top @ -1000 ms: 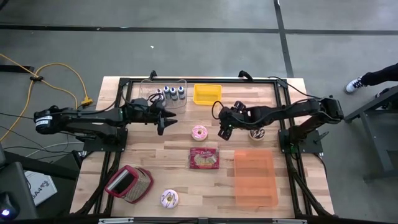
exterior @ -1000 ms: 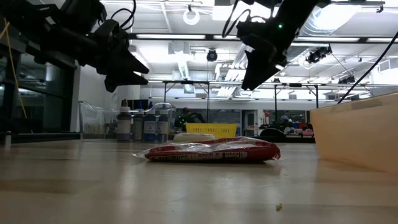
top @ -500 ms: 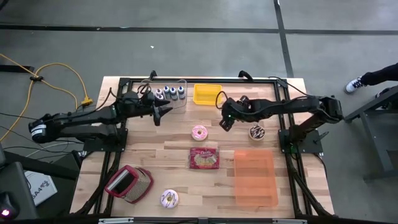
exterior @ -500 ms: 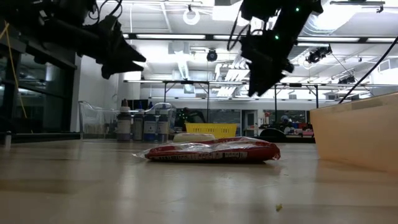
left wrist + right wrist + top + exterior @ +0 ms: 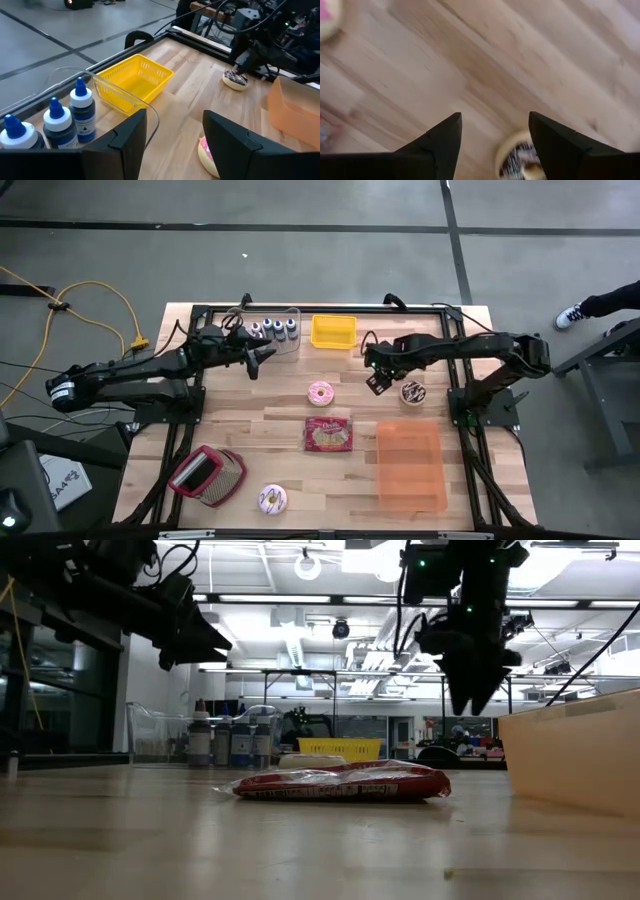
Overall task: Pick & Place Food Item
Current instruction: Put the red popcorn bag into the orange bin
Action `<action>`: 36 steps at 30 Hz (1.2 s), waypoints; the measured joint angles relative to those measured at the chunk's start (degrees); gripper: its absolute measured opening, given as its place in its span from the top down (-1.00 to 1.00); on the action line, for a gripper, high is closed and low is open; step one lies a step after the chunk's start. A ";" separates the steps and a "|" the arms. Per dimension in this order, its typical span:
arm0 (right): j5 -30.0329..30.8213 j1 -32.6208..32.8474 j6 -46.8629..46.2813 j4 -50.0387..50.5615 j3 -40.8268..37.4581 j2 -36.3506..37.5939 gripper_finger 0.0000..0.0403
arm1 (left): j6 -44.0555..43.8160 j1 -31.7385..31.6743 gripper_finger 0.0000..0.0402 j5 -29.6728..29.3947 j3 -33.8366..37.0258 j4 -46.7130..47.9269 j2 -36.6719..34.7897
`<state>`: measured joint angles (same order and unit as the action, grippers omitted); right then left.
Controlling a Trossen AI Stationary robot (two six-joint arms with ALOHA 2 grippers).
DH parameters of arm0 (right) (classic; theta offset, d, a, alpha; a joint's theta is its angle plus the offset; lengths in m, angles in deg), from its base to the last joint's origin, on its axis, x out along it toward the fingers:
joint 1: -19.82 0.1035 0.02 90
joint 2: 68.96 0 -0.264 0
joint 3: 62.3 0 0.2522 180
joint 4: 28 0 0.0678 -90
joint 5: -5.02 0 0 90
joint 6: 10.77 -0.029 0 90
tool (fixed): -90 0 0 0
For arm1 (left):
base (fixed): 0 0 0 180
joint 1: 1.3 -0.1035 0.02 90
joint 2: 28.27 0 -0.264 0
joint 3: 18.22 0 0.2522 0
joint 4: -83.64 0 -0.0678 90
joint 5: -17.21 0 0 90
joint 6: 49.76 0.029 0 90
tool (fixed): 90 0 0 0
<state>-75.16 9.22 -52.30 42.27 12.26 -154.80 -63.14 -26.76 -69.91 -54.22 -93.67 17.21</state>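
The right end effector (image 5: pixel 379 383) hangs above the tabletop (image 5: pixel 280 430) with its fingers (image 5: pixel 435 145) spread apart and nothing between them, pointing down just beside a chocolate-topped doughnut (image 5: pixel 412 392) that lies on the wood; in the right wrist view that doughnut (image 5: pixel 520 160) shows partly between the two dark fingertips, below them. The left end effector (image 5: pixel 262 360) is held in the air near the far left part of the tabletop, its fingers (image 5: pixel 125 137) also apart and empty, next to a clear container (image 5: pixel 262 320) holding small bottles with blue caps (image 5: pixel 273 330). A yellow basket (image 5: pixel 333 331) sits at the far edge between the two arms. A pink-frosted doughnut (image 5: pixel 321 393) lies near the middle of the tabletop, and a red snack packet (image 5: pixel 329 434) lies flat just in front of it. To the right of the packet stands an orange translucent bin (image 5: pixel 410 465), with the chocolate doughnut just behind it. Near the front edge lie another frosted doughnut (image 5: pixel 272 499) and, to its left, a red and grey box grater.
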 joint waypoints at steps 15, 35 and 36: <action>-2.32 5.82 -11.39 8.83 0.00 0.02 -0.09 | -0.15 0.22 0.06 0.49 0.00 1.01 0.04; -9.23 11.75 -6.57 -13.68 0.00 0.02 -0.09 | -3.79 2.42 0.06 12.21 0.02 6.51 0.34; -9.94 11.73 -6.30 -14.55 0.02 0.02 -0.09 | -3.70 3.40 0.06 12.14 0.02 6.51 0.61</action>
<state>-85.10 20.94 -58.61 27.73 12.28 -154.78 -66.84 -23.36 -57.77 -54.20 -87.15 17.82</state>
